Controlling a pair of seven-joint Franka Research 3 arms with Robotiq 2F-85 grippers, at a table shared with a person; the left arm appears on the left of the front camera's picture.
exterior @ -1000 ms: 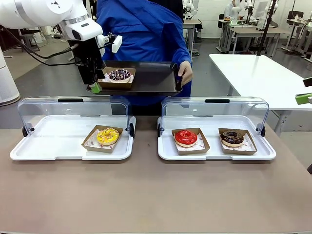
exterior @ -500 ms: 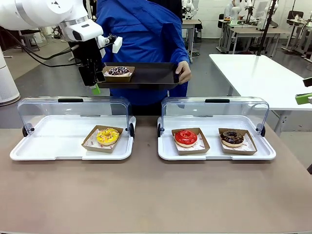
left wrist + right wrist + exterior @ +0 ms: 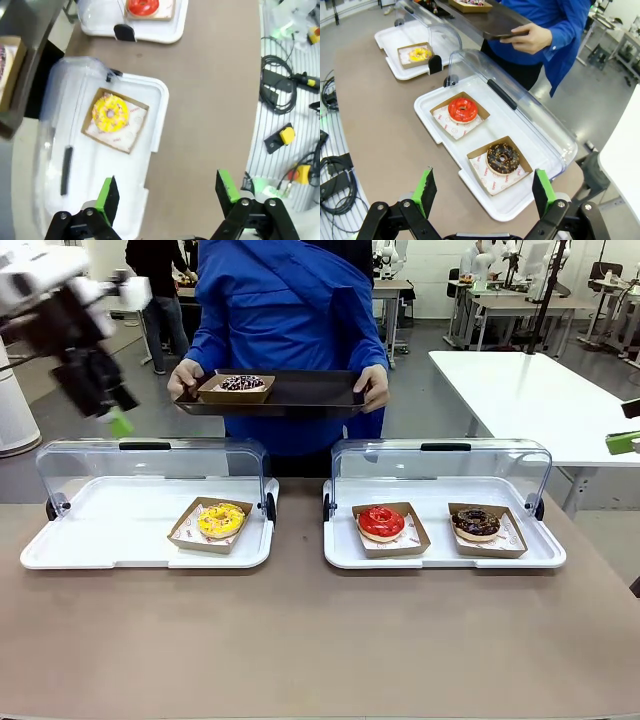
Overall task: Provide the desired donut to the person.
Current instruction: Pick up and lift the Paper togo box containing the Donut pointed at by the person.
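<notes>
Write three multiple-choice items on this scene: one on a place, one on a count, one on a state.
1. Where does the sprinkled donut sit?
A. on the dark tray held by the person
B. in the left display case
C. on the bare table

2. How many donuts lie in the right display case?
A. one
B. two
C. three

3. How does the left gripper stand?
A. shut on a donut
B. shut, empty
C. open, holding nothing

Answers:
1 A: the donut rests on the tray that the person holds up.
2 B: a red donut and a chocolate donut lie there.
3 C: its green pads stand wide apart with nothing between them.
</notes>
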